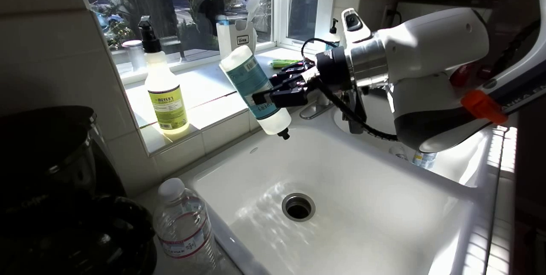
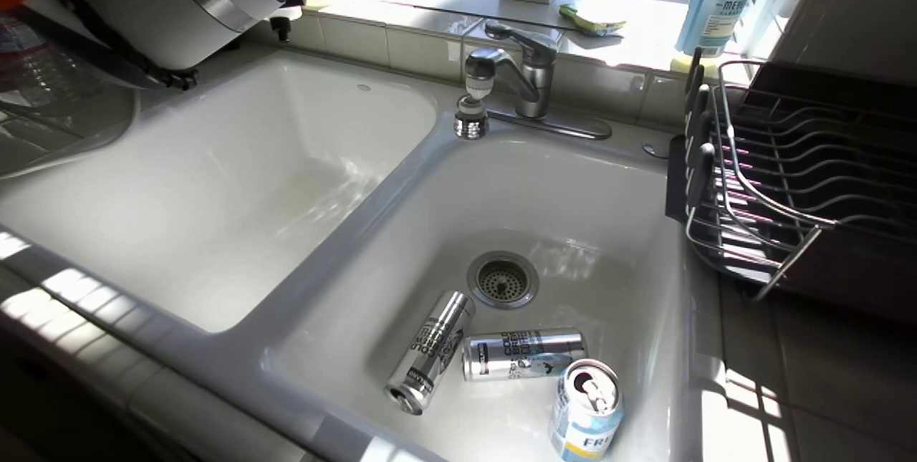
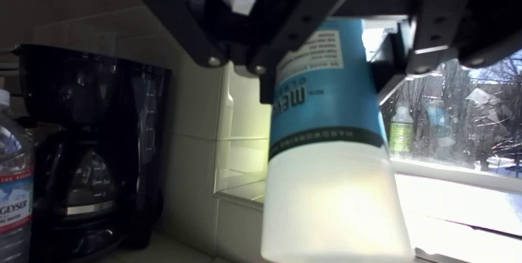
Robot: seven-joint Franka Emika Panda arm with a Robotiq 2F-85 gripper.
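Blue-labelled bottle is being clamped near mid-length by the gripper. It is being held upside down, long axis slanting (black cap lowermost).

Your pincer has a bottle by the windowsill, right of a second bottle in an exterior view. In an exterior view, three cans are in your right basin, faucet behind, dish rack to the right.

Blue-labelled bottle, upside down, slanted, black tip lowest, gripped in pincer, near sink.
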